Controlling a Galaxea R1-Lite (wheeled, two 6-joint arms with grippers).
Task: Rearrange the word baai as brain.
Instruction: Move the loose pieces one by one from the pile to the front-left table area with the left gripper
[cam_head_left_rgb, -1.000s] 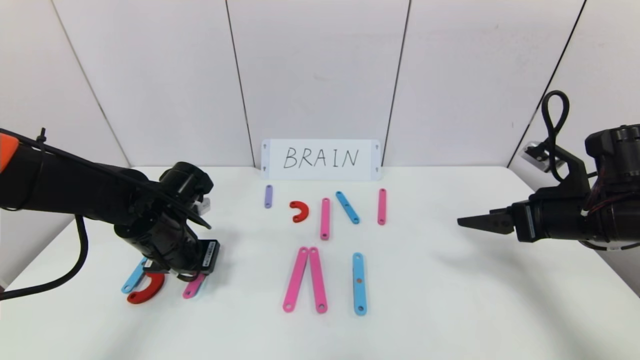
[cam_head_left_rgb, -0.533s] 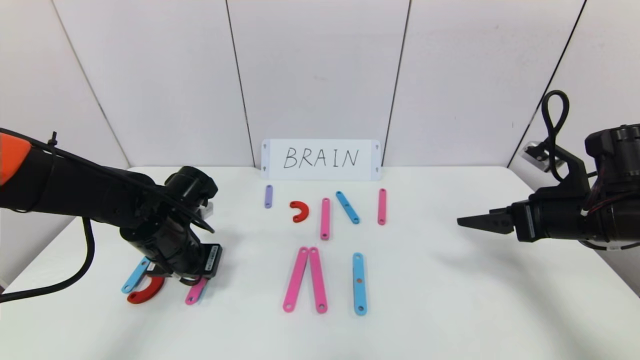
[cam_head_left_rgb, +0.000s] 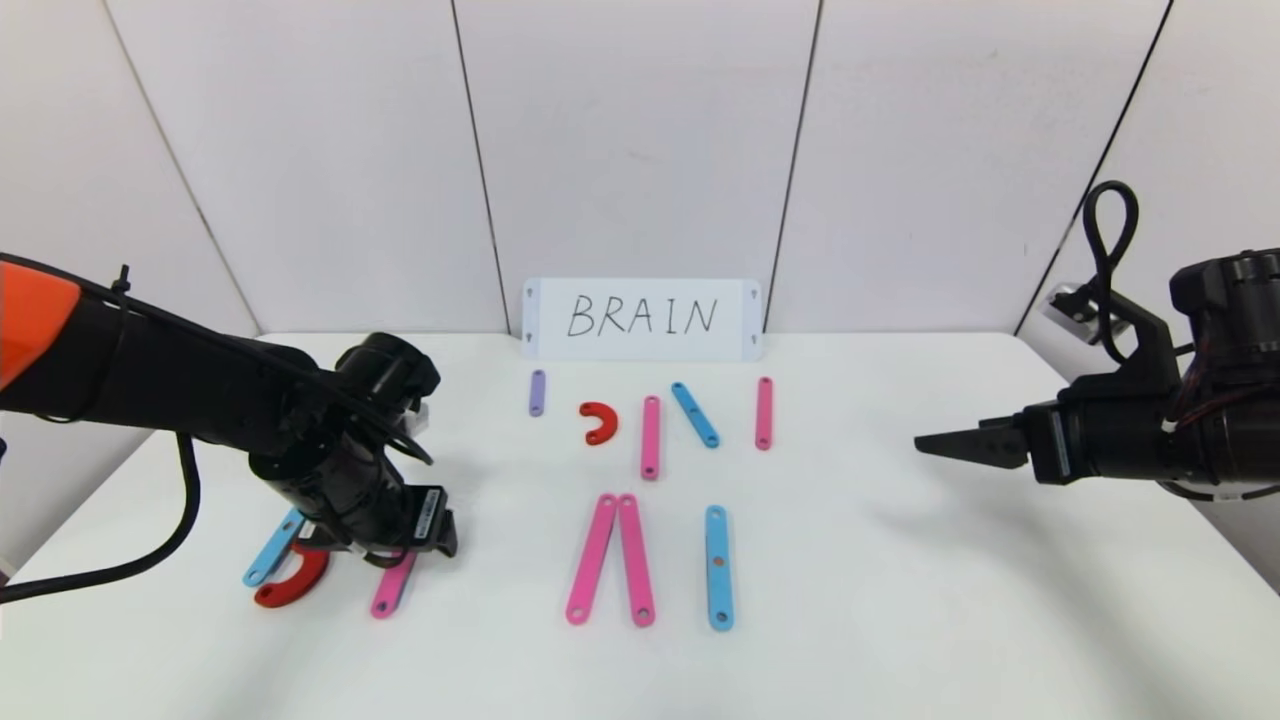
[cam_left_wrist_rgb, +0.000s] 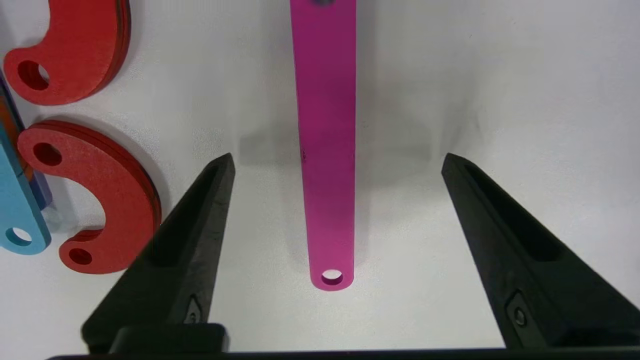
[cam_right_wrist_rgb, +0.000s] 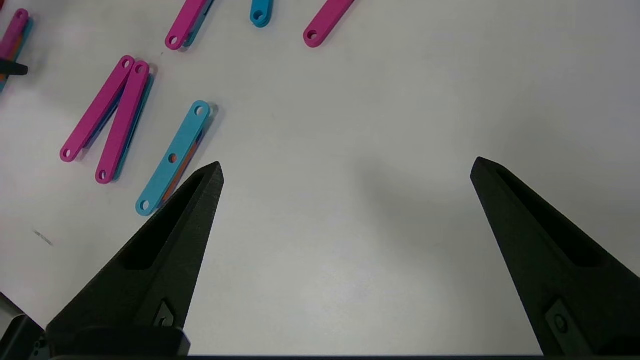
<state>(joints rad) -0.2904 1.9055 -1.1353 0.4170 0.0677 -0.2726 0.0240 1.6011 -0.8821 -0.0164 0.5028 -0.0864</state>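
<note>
My left pincer (cam_left_wrist_rgb: 337, 160) stands wide open and empty, straddling the pink strip (cam_left_wrist_rgb: 326, 150), whose long axis runs straight out between my fingertips, beside the red arc (cam_left_wrist_rgb: 100, 200).

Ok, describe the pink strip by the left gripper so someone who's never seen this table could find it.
Start at the white BRAIN card on the back wall, then drop to the table's near-left corner, under the open left gripper. The pink strip lies flat there, straddled by the fingers untouched, the only pink piece in that cluster, right of a red arc and a blue strip.
</note>
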